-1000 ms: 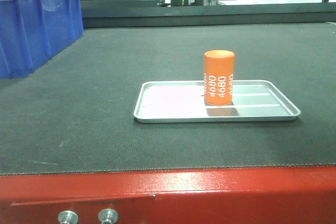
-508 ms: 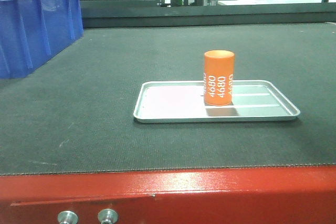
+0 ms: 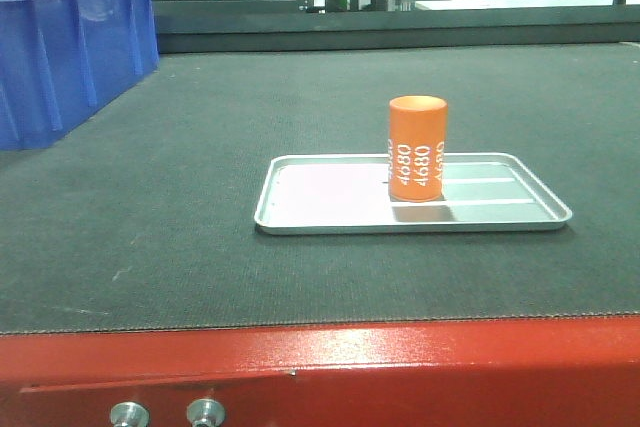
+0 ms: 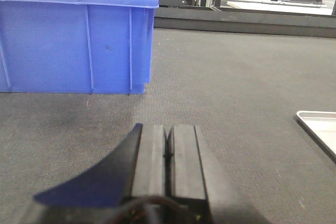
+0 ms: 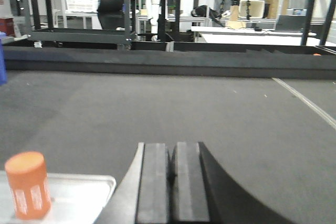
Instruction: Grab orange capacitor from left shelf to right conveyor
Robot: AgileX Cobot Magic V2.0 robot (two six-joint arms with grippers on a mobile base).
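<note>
The capacitor (image 3: pixel 417 148) stands in a tray (image 3: pixel 300 217) on the conveyor (image 3: pixel 150 227), seemingly delivered; both claws, left (image 4: pixel 168 150) and right (image 5: pixel 169 174), are pressed together, empty, needing only to retreat.

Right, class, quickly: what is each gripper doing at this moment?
Left gripper: closed, holding nothing.
Right gripper: closed, holding nothing; the orange capacitor stands apart on the tray.
</note>
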